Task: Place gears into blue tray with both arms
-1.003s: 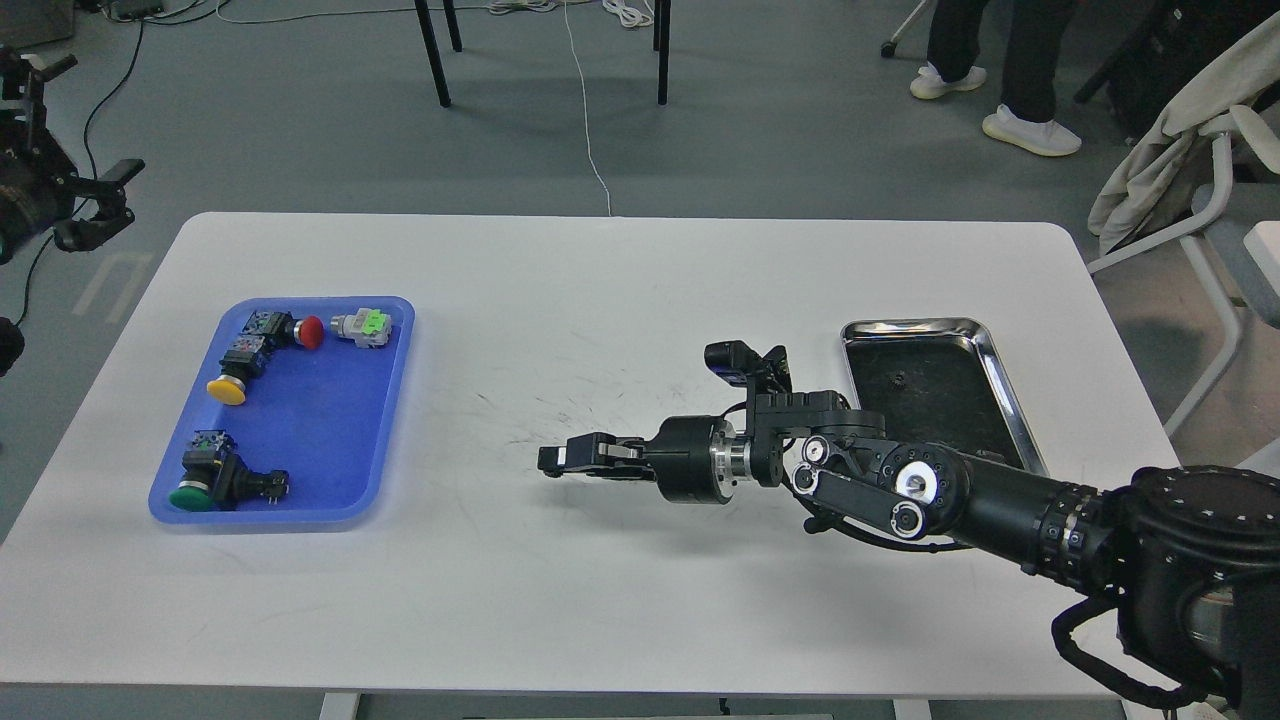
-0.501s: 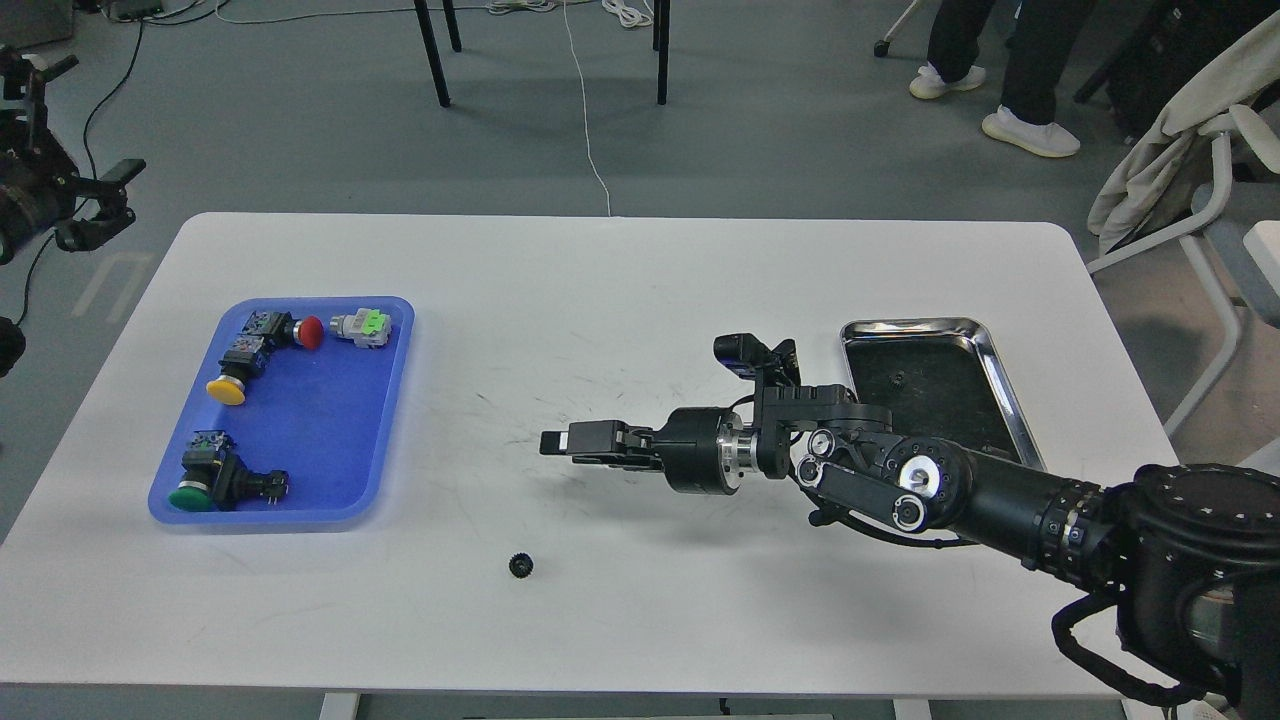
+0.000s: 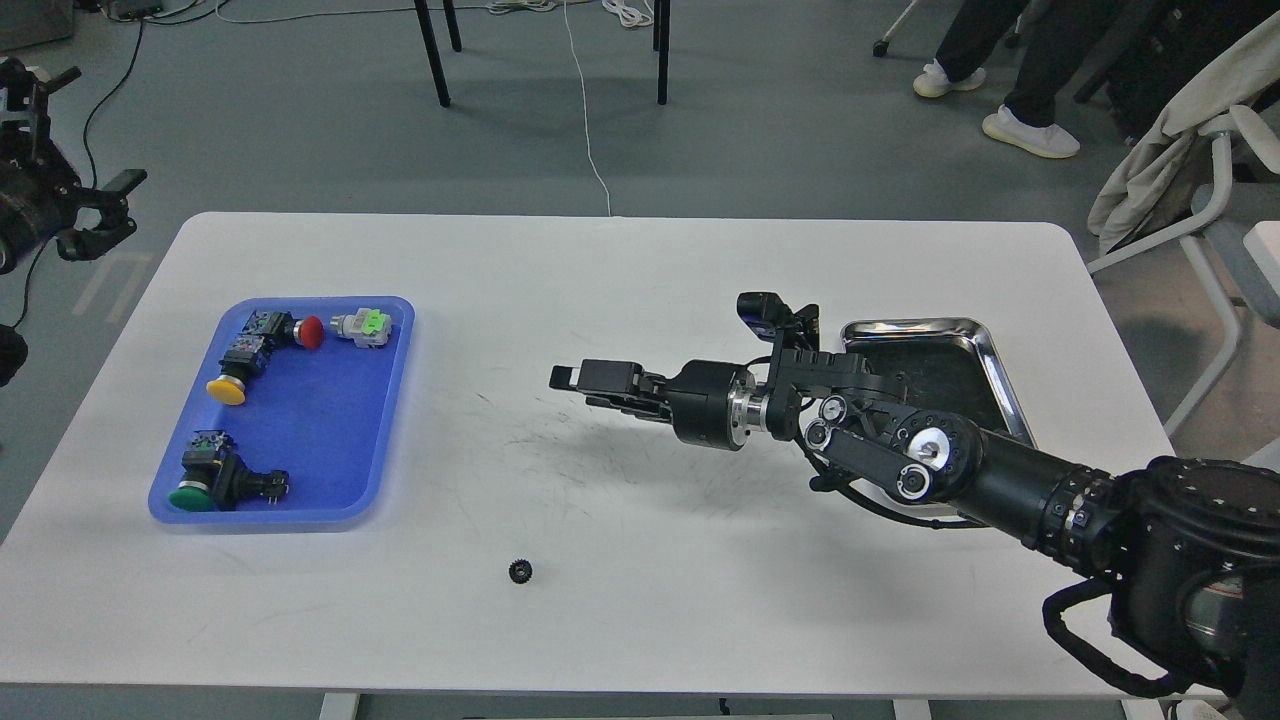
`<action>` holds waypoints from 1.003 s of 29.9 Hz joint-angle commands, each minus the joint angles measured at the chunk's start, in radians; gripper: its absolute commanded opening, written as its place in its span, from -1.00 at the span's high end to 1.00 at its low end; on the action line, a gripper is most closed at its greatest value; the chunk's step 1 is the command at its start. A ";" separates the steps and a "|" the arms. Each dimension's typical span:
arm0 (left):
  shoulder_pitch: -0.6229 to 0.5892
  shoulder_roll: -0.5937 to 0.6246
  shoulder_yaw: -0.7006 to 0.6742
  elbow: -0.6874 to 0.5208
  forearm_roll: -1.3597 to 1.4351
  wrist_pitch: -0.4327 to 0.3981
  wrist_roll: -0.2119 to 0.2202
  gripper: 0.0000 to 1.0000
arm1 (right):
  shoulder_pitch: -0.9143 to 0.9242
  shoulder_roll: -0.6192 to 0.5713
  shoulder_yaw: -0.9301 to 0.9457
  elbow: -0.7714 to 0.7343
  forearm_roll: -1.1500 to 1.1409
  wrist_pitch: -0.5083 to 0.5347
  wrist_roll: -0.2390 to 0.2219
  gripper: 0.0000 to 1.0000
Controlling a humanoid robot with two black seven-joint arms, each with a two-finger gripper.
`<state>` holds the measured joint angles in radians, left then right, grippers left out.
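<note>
From the head view, a single gear (image 3: 520,571) lies flat on the white table (image 3: 640,290) near its front edge, well apart from the blue tray (image 3: 385,420) at the left, which holds push-buttons with red (image 3: 310,332), yellow (image 3: 227,391) and green (image 3: 188,496) caps. The right gripper (image 3: 572,379) hangs above the table's middle, pointing left, fingers parted and empty. The left gripper (image 3: 98,212) sits off the table's far left corner; it is open. A steel tray (image 3: 985,350) lies at the right.
</note>
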<state>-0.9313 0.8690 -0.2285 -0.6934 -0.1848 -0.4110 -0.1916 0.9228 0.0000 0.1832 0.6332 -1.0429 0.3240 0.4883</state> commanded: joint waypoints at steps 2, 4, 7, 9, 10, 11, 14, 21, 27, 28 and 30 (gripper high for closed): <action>0.002 0.001 0.000 0.000 0.001 -0.002 0.001 -0.98 | 0.001 0.000 0.033 -0.015 0.001 -0.032 0.000 -0.44; 0.002 0.001 0.000 0.000 0.001 -0.002 0.000 -0.98 | 0.001 0.000 0.068 -0.017 0.001 -0.046 0.000 -0.47; 0.002 0.001 0.000 0.000 0.001 0.000 0.000 -0.98 | 0.002 0.000 0.113 -0.024 0.001 -0.065 -0.005 -0.47; 0.002 0.001 0.001 0.000 0.001 -0.002 0.001 -0.98 | 0.002 0.000 0.145 -0.027 0.010 -0.079 -0.010 -0.50; 0.003 0.001 0.001 0.000 0.002 -0.002 0.001 -0.98 | 0.002 0.000 0.163 -0.027 0.026 -0.080 -0.014 -0.54; 0.005 0.001 0.001 0.000 0.002 -0.002 0.001 -0.98 | 0.004 0.000 0.173 -0.029 0.043 -0.080 -0.014 -0.56; 0.006 -0.001 0.001 -0.002 0.004 -0.002 0.001 -0.98 | 0.022 0.000 0.177 -0.029 0.099 -0.094 -0.017 -0.57; 0.035 0.002 0.021 -0.044 0.005 -0.002 0.001 -0.98 | 0.067 0.000 0.188 -0.027 0.271 -0.141 -0.017 -0.57; 0.037 -0.001 0.064 -0.069 0.007 -0.002 -0.002 -0.98 | 0.077 -0.032 0.222 -0.027 0.411 -0.192 -0.022 -0.62; 0.037 -0.001 0.064 -0.081 0.007 -0.002 0.000 -0.98 | 0.077 -0.046 0.234 -0.027 0.432 -0.198 -0.028 -0.62; 0.037 0.007 0.078 -0.121 0.025 0.000 -0.003 -0.98 | 0.077 -0.078 0.258 -0.026 0.478 -0.200 -0.039 -0.62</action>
<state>-0.8947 0.8697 -0.1647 -0.7720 -0.1768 -0.4121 -0.1921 0.9992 -0.0381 0.4104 0.6057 -0.6257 0.1327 0.4622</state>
